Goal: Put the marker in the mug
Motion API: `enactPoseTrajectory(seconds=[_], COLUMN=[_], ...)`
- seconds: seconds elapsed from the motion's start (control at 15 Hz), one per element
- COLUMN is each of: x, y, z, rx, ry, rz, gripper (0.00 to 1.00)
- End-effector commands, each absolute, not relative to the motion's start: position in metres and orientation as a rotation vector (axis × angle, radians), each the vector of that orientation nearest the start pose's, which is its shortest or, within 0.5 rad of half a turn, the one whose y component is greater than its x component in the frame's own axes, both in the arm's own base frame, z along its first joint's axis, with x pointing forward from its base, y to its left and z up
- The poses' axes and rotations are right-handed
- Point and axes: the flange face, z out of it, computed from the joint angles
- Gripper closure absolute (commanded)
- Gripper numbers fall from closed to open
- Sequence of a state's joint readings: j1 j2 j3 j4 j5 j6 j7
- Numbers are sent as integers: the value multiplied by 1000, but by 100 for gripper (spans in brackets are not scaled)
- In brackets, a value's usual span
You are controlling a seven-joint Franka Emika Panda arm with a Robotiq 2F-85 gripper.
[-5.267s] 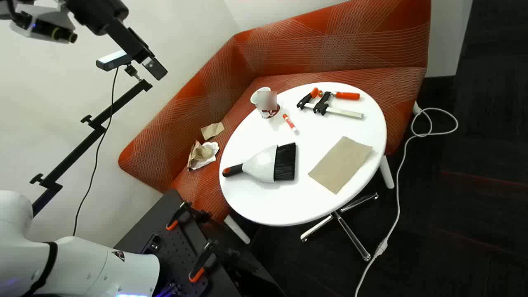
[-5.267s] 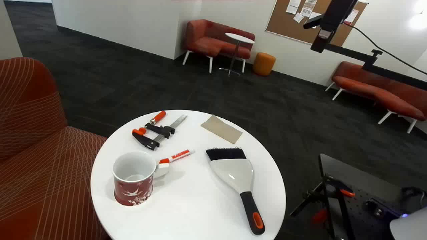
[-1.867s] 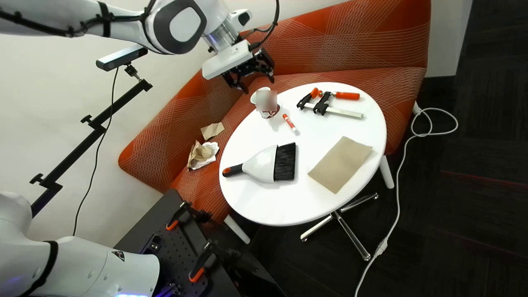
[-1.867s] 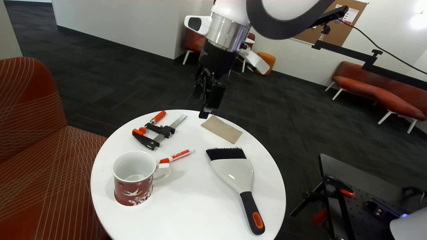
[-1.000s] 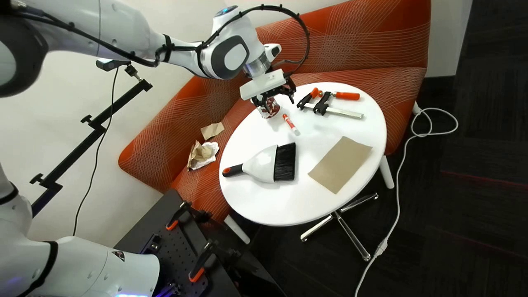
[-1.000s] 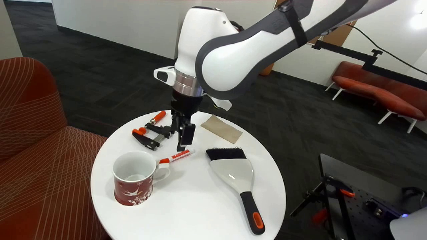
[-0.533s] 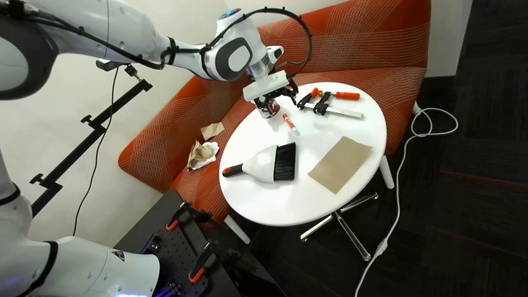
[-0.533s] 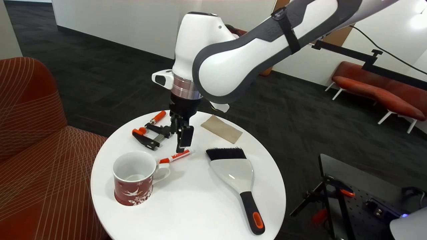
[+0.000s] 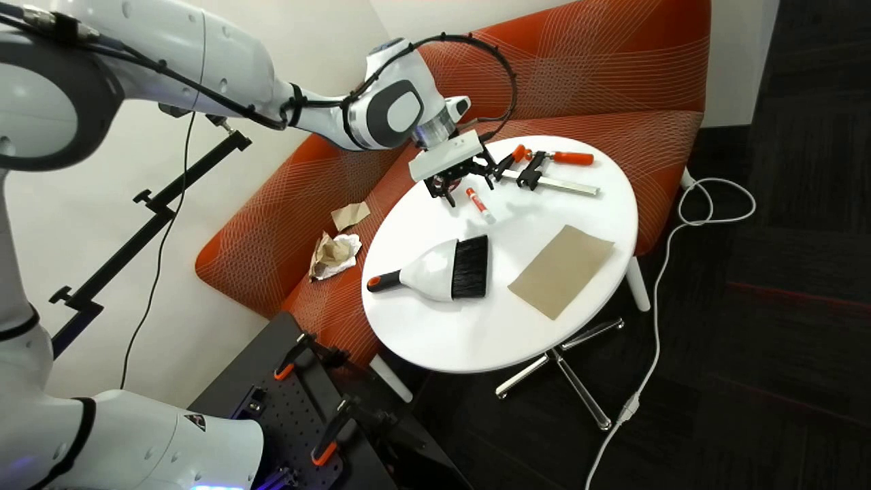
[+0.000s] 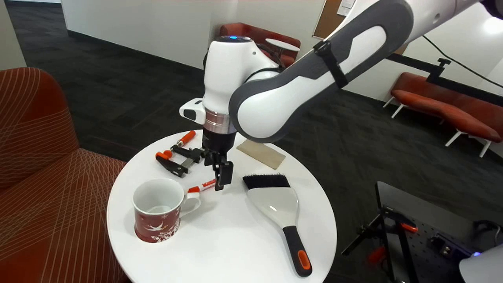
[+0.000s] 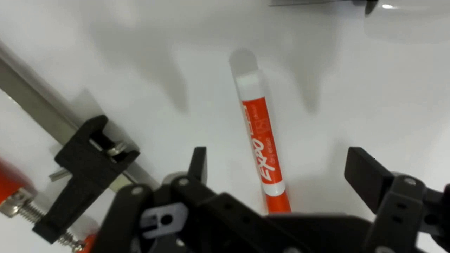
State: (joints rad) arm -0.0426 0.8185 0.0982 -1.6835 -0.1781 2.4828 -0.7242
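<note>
Presently, the gripper (image 11: 277, 165) hangs with jaws parted, holding nothing, above the marker (image 11: 263, 137), which lies flat on the table (image 10: 235, 243) near the upright mug (image 10: 157, 222). One-sided first contact could roll it away; an off-line descent might strike the nearby clamp (image 11: 93, 160).

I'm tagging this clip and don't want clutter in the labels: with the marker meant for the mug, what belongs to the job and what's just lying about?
For the job:
mug, upright
marker, lying outside it
gripper, open, holding nothing

Just lying about:
orange-handled bar clamp
black-and-white brush
flat brown sheet
crumpled paper
small brown scrap
</note>
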Motion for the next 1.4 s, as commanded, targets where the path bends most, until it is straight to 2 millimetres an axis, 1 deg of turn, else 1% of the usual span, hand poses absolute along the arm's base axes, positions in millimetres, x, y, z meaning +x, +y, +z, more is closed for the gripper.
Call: enactPoseTrajectory(seconds=[0.0, 0.67, 0.73, 0.8, 1.07, 1.33], x=[674, 683, 684, 685, 688, 689], y=[35, 49, 50, 51, 53, 51], z=[115, 101, 99, 98, 97, 108], rx=[-2839, -2723, -2710, -2705, -2690, -2721], ry=[-1438, -1543, -1557, -1564, -1583, -1556], rz=[40, 14, 9, 8, -2, -31], gripper=[0, 0, 25, 26, 58, 88])
